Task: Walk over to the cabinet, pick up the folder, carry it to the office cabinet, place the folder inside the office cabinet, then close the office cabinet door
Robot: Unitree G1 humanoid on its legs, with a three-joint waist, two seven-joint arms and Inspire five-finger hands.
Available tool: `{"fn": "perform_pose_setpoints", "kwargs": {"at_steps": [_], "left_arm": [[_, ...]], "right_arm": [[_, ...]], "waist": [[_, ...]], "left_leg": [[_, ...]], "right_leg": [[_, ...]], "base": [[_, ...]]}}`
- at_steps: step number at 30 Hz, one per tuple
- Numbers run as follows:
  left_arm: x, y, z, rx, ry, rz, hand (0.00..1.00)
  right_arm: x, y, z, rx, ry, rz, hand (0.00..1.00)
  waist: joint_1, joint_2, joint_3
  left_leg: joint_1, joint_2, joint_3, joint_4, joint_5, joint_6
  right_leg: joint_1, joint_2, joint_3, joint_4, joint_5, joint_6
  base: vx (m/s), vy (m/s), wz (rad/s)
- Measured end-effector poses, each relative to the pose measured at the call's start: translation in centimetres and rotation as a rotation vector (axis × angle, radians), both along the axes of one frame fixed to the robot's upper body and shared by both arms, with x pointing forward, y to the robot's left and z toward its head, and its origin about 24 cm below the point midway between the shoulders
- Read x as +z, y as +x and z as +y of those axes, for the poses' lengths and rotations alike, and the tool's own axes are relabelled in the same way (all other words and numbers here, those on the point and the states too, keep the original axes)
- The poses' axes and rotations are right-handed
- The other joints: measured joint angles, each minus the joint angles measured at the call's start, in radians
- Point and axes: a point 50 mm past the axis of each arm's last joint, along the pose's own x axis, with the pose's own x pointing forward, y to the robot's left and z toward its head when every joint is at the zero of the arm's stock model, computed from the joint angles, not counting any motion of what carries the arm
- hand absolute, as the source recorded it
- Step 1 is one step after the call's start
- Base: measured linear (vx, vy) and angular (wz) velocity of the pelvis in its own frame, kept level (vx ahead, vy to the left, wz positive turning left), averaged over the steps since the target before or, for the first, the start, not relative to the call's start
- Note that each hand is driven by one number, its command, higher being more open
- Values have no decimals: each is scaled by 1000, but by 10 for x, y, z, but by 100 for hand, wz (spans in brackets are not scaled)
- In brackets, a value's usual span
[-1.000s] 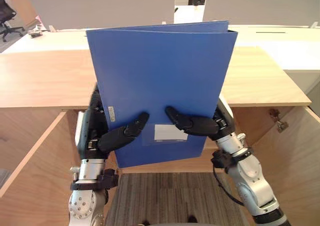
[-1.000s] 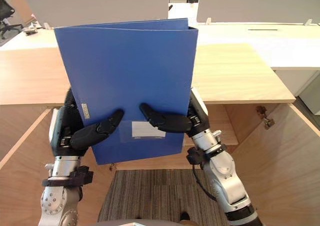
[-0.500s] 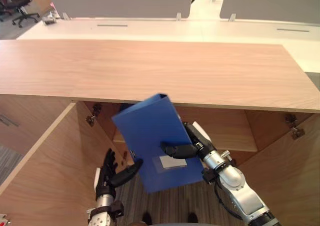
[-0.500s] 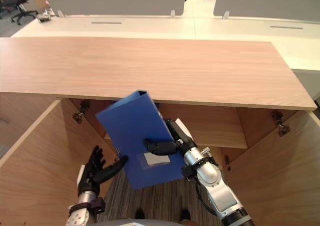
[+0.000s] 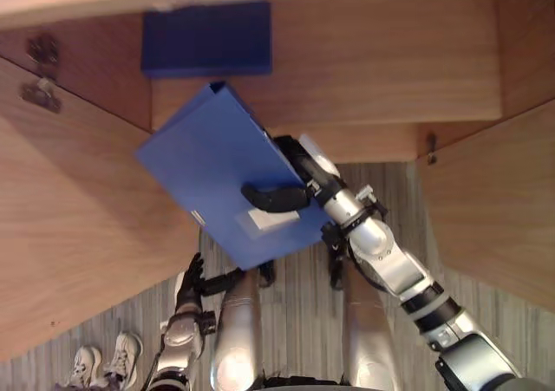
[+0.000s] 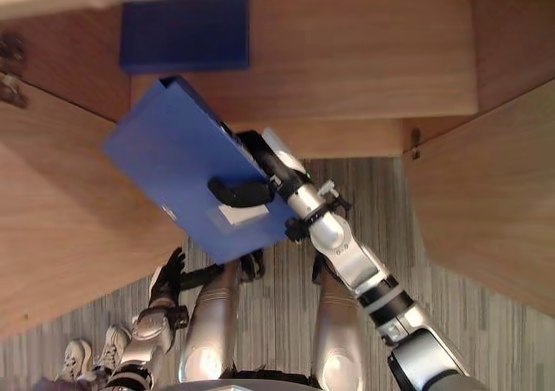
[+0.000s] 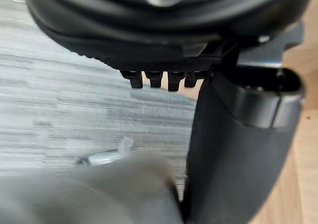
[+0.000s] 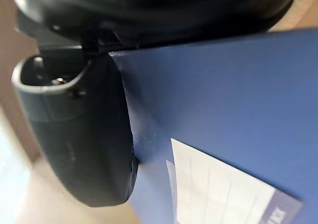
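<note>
My right hand (image 5: 290, 187) is shut on the blue folder (image 5: 212, 170), thumb across its front by the white label (image 5: 267, 220), fingers behind it. The folder hangs tilted in front of the open office cabinet, its upper corner near the shelf (image 5: 381, 70) edge. In the right wrist view the thumb (image 8: 84, 134) presses on the folder (image 8: 223, 95). Low by the floor, my left hand (image 5: 189, 278) is open and apart from the folder; the left wrist view shows its thumb (image 7: 238, 149) over grey carpet.
A second dark blue folder (image 5: 206, 38) lies on the cabinet's shelf at the back left. Open wooden doors stand at the left (image 5: 78, 226) and right (image 5: 486, 192). A person's white shoes (image 5: 104, 356) are on the carpet at the lower left.
The camera has tipped down and moved closer, so the cabinet's inside now shows. The folder is lower and more tilted, held by the right hand alone. The left hand has dropped away.
</note>
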Motion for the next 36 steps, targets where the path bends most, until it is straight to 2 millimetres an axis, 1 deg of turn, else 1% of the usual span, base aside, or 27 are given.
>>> {"fn": "perform_pose_setpoints", "kwargs": {"at_steps": [1, 2, 4, 5, 7, 8, 10, 14, 17, 18, 21, 22, 25, 28, 30, 31, 36], "left_arm": [[9, 7, -4, -4, -10, -51, 100], [13, 9, -6, -6, -17, -72, 100], [26, 16, -16, -19, -37, -142, 100], [28, 17, -16, -21, -36, -153, 100], [32, 19, -16, -14, -39, -173, 100], [33, 19, -16, -15, -39, -176, 100], [35, 20, -17, -16, -39, -188, 100], [39, 22, -21, -19, -63, -210, 100], [44, 24, -24, -1, -81, -237, 100], [45, 24, -25, 6, -89, -243, 100], [47, 25, -27, 9, -99, -254, 100], [48, 26, -29, 4, -99, -258, 100], [52, 30, -33, -2, -101, -272, 100], [54, 33, -38, -14, -115, -281, 100], [55, 34, -40, -23, -116, -284, 100], [56, 34, -42, -32, -117, -288, 100], [58, 35, -43, -31, -133, -297, 100]], "right_arm": [[19, 5, -9, -41, 106, -36, 0], [27, 8, -13, -60, 158, -53, 0], [60, 13, -31, -143, 363, -124, 0], [67, 14, -35, -161, 404, -141, 0], [91, 14, -46, -211, 539, -203, 0], [95, 14, -48, -219, 567, -216, 0], [113, 13, -55, -236, 677, -256, 0], [131, 16, -66, -253, 858, -256, 0], [145, 24, -78, -265, 1027, -227, 0], [147, 28, -83, -267, 1097, -202, 0], [151, 39, -90, -251, 1276, -120, 0], [152, 43, -92, -224, 1356, -76, 100], [155, 53, -97, -164, 1533, 13, 100], [156, 58, -100, -112, 1679, 74, 100], [160, 58, -102, -80, 1735, 75, 100], [165, 56, -104, -50, 1770, 65, 100], [183, 50, -106, -12, 1765, 11, 100]], "waist": [[3, -1, 2], [4, 0, 3], [20, 0, 4], [21, 0, 4], [24, 0, 4], [24, 0, 4], [31, 0, 4], [44, 0, 4], [58, 0, 4], [61, 0, 4], [66, 0, 4], [71, 1, 4], [87, 3, 2], [91, 4, 2], [91, 5, 1], [91, 7, 0], [95, 7, -1]], "left_leg": [[-55, 1, -5, 31, -3, 0], [-78, 2, -6, 43, -3, 0], [-142, 9, -9, 83, -6, 3], [-151, 11, -9, 90, -7, 3], [-173, 17, -9, 106, -9, 4], [-177, 18, -9, 108, -10, 4], [-188, 20, -9, 110, -11, 3], [-199, 23, -13, 112, -10, 3], [-218, 22, -22, 116, -10, 3], [-223, 21, -29, 118, -10, 3], [-234, 11, -41, 119, -7, 0], [-238, 8, -43, 119, -6, -2], [-252, 3, -52, 116, 0, -5], [-264, -11, -72, 107, 11, -7], [-269, -22, -82, 102, 17, -9], [-275, -30, -91, 101, 21, -11], [-288, -38, -100, 97, 29, -13]], "right_leg": [[-56, -4, 1, 35, -7, -2], [-77, -5, 2, 49, -9, -2], [-143, -5, 7, 91, -13, -6], [-154, -5, 7, 98, -15, -9], [-180, -4, 9, 118, -19, -12], [-184, -4, 9, 122, -22, -10], [-197, -4, 8, 125, -25, -10], [-204, -5, 0, 127, -24, -16], [-215, -6, -9, 129, -25, -18], [-216, -8, -16, 130, -27, -19], [-218, -18, -29, 137, -35, -23], [-223, -21, -30, 141, -37, -23], [-233, -25, -39, 142, -38, -26], [-233, -41, -61, 144, -45, -33], [-233, -50, -70, 146, -49, -34], [-234, -59, -80, 152, -55, -36], [-243, -69, -92, 159, -61, -40]], "base": [[-123, -27, 7], [-101, -23, 5], [-65, -23, -2], [-39, -35, -5], [-23, -44, -3], [-14, -44, -1], [-12, -47, 0], [-8, -37, 2], [-21, -21, 5], [-21, -20, 10], [-17, -29, 16], [-21, -41, 10], [-23, -36, 8], [-26, -40, 22], [-35, -42, 25], [-39, -42, 27], [-44, -43, 12]]}}
